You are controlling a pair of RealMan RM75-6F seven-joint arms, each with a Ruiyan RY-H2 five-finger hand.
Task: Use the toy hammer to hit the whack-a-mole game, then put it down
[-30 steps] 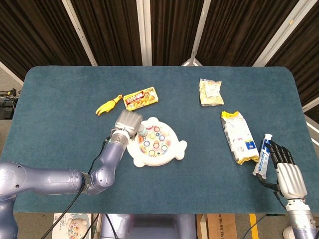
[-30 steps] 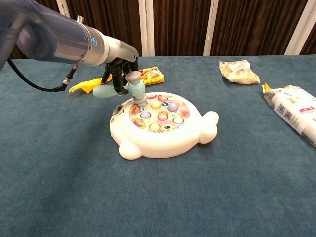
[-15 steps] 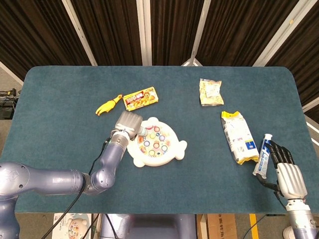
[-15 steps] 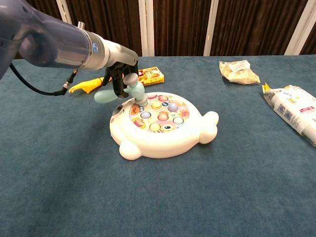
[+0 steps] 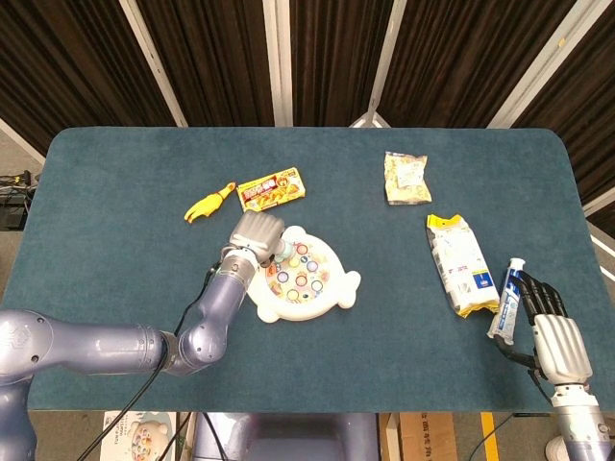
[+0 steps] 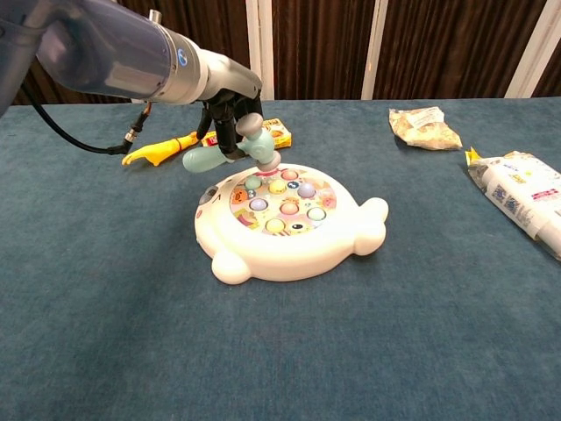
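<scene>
The white whack-a-mole game (image 5: pixel 302 279) (image 6: pixel 289 224) with coloured pegs sits mid-table. My left hand (image 5: pixel 255 232) (image 6: pixel 226 105) grips the handle of the toy hammer (image 6: pixel 237 147), pale teal with a grey head. The head (image 6: pixel 260 140) hangs just above the game's far-left pegs, apart from them. In the head view my hand hides most of the hammer, only its tip (image 5: pixel 283 252) showing. My right hand (image 5: pixel 553 329) rests at the table's front right corner, fingers extended, holding nothing, beside a toothpaste tube (image 5: pixel 506 298).
A yellow rubber chicken (image 5: pixel 209 205) (image 6: pixel 159 152) and a snack box (image 5: pixel 271 189) (image 6: pixel 273 133) lie behind the game. A snack bag (image 5: pixel 406 178) (image 6: pixel 424 126) and a yellow-white packet (image 5: pixel 461 263) (image 6: pixel 525 199) lie to the right.
My left hand has lifted the hammer off the far-left pegs and shifted it slightly right and up.
</scene>
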